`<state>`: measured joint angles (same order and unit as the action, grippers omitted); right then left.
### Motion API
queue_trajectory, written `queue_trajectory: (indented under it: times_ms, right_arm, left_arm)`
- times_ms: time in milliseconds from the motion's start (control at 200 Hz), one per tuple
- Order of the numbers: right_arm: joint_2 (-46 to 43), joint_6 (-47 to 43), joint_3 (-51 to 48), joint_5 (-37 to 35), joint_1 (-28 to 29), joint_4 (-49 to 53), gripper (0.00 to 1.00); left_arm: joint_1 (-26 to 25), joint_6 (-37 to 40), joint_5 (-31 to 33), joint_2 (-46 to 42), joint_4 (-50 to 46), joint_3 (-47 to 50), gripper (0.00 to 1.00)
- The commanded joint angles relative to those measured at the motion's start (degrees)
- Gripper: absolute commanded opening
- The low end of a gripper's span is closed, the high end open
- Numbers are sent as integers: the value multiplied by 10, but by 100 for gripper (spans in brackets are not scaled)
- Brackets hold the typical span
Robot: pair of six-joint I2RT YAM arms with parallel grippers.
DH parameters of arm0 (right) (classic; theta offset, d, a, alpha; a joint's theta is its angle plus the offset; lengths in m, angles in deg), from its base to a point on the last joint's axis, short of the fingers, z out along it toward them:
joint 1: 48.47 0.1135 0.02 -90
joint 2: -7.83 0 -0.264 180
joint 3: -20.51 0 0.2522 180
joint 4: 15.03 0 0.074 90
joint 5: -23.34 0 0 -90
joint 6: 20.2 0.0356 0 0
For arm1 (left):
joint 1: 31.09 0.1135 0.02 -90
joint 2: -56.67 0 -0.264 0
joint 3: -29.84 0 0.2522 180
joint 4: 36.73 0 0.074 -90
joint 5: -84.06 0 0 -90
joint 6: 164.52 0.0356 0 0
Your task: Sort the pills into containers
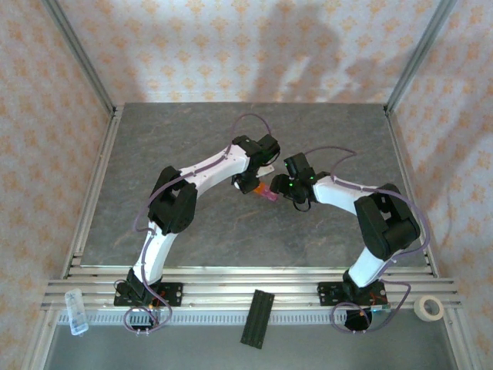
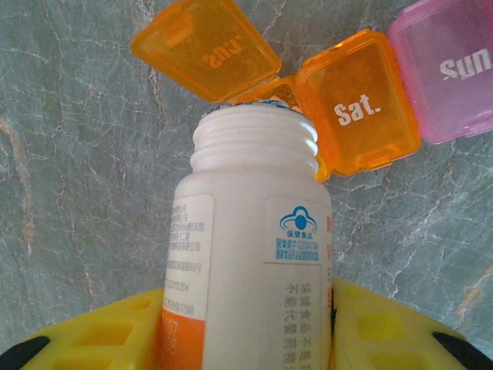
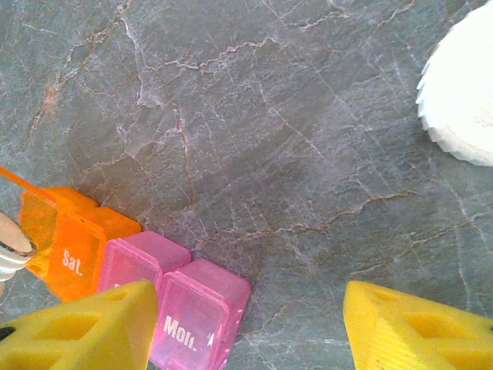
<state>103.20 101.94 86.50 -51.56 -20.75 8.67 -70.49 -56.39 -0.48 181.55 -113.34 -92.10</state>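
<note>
Left gripper [image 2: 246, 308] is clamped on the white bottle [image 2: 254, 231], neck tipped down so the mouth sits right over the open orange cell. That looks like a pour setup. The Fri lid [image 2: 206, 48] is flipped back on the far side, out of the way. Right gripper [image 3: 248, 297] has its jaws spread and holds nothing; its left finger is at or over the pink end, probably bracing it, but contact can't be told. Container strip [image 1: 264, 191] lies mid-table between the two claws. The ribbed white cap [image 3: 462, 92] is parked to the far right on the table [image 3: 269, 116], clear of the pour.

Count: 4 cells seen, 2 orange (Fri, Sat. cell [image 2: 358, 112]) and 2 pink (Sun cell [image 2: 451, 69], Mon. cell [image 3: 196, 320]); 1 lid open, 3 shut; 1 bottle, 1 cap. Pills can't be counted, bottle is opaque
</note>
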Motion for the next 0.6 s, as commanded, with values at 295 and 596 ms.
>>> queue_trajectory:
  times_ms: [295,596]
  right_arm:
    - [6,4,2,-4,4,0,65]
    - [-4,0,12,-14,5,13,65]
  left_arm:
    - [-6,10,18,3,-27,-13,0]
    - [-6,8,9,-20,-3,17,0]
